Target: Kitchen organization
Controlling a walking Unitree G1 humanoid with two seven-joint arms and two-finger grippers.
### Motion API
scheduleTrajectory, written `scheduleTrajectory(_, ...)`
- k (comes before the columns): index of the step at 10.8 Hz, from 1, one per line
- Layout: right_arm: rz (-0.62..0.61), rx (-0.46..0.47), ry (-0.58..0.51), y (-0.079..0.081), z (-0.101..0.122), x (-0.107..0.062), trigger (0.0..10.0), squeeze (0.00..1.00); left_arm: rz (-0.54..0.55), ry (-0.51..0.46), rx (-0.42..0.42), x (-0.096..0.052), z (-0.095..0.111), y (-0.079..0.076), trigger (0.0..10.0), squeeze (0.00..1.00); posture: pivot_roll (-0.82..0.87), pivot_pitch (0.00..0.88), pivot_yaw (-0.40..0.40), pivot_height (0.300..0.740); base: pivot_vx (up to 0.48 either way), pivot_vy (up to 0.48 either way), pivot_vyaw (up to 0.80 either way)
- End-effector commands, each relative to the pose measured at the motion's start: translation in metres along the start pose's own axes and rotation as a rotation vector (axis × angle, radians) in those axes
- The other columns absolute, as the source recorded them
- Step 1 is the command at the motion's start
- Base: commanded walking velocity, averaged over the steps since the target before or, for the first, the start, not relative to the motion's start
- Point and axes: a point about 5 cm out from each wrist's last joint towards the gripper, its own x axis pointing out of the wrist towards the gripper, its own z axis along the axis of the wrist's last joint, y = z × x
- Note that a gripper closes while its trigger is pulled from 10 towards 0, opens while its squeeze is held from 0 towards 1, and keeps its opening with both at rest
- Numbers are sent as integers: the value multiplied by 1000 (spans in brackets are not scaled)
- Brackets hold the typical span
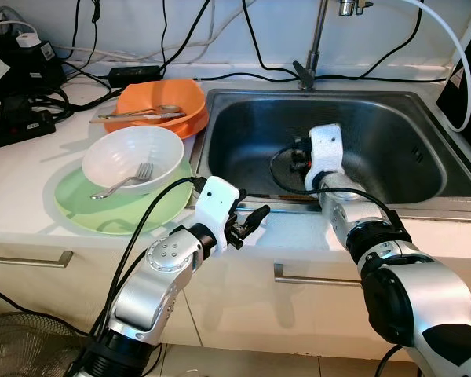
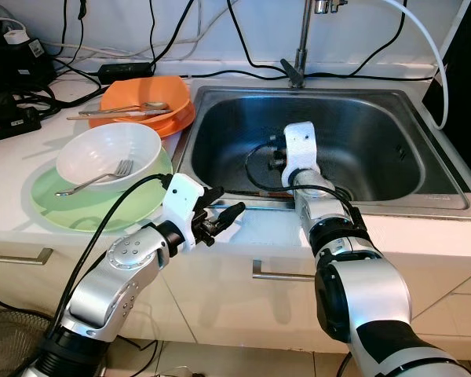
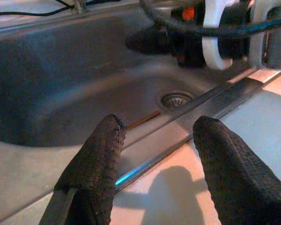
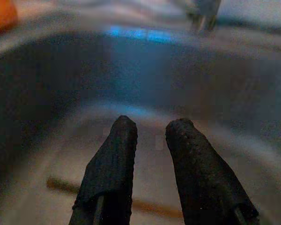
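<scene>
- Two claws out: right gripper [image 4: 150, 136] over sink [image 1: 424, 106] at about rim height, fingers slightly apart, empty, above a thin stick [image 4: 61, 184] on the bottom, prob. my target.
- Left gripper [image 1: 251, 220] open, empty, at sink's front edge.
- Bowl [image 1: 133, 157] w/ fork [image 1: 129, 181] waits on counter.

Your head views are evenly and brightly lit, sharp across the frame, with soft shadows only; the white countertop [image 1: 31, 196] reads near overexposed at the front edge. You get mild straight-line bowing toward the frame edges. The steel sink [image 1: 377, 118] shows diffuse grey reflections, no hard glare. Your left wrist view is dimmer: the left gripper's fingers [image 3: 96, 173] are close and slightly soft, casting a shadow on the counter, with a small cyan glint on the sink rim [image 3: 126, 177]. Your right wrist view is dark and blurred throughout; a blue reflection streaks the far sink wall [image 4: 140, 33], and the fingers [image 4: 110, 173] are soft-edged.
</scene>
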Motion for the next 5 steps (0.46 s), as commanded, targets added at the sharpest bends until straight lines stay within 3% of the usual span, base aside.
scheduleTrajectory(1, -9, -37, -106, -2, 17, 1, 10000, 0, 12, 6, 10, 0, -2, 1, 10000, 0, 123, 0, 33, 740, 0, 0, 0)
scheduleTrajectory(3, -54, -21, -301, -6, 40, -4, 10000, 0, 38, -13, 23, 2, 1, 5, 10000, 0, 119, 0, 35, 740, 0, 0, 0)
scheduleTrajectory(5, -85, -12, -482, -5, 46, -17, 10000, 0, 82, -43, 38, 3, 5, 9, 10000, 0, 111, 0, 36, 740, 0, 0, 0)
